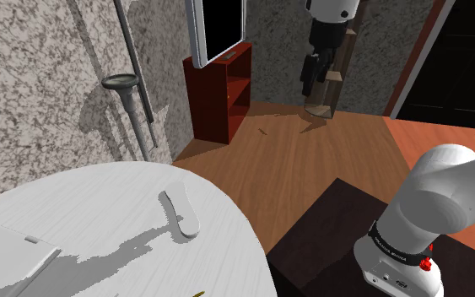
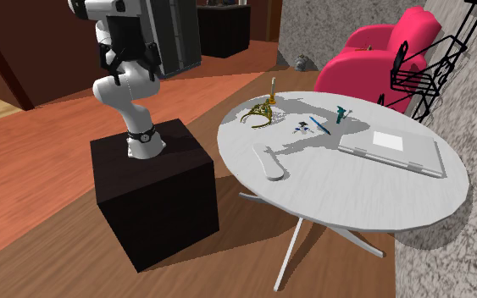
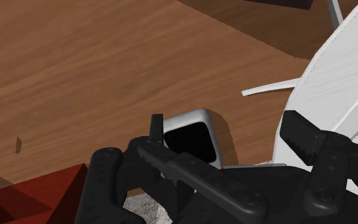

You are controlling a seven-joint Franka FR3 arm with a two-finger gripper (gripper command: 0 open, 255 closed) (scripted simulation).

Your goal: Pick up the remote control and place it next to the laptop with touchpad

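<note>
Lying flat, the remote control is a plain pale-grey elongated slab with rounded ends, well apart from the closed laptop. Gripper fingers spread, empty.

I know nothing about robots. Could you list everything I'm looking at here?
table: 1, white, round, beside the stand
remote: 1, white, on the table's side nearest the stand
laptop: 1, pale grey, on the table's far side
small items: several, yellow, blue, teal, on the table past the remote
armchair: 1, pink, behind the table
rack: 1, black wire, beside the armchair
shelf: 1, red-brown, against the wall
screen: 1, black with white frame, above the shelf
poles: 2, grey, by the wall
floor: 1, brown wood
stand: 1, dark box, on the floor
arm: 1, white, dark joints, on the stand
tool: 1, black, open, raised over the floor
</note>
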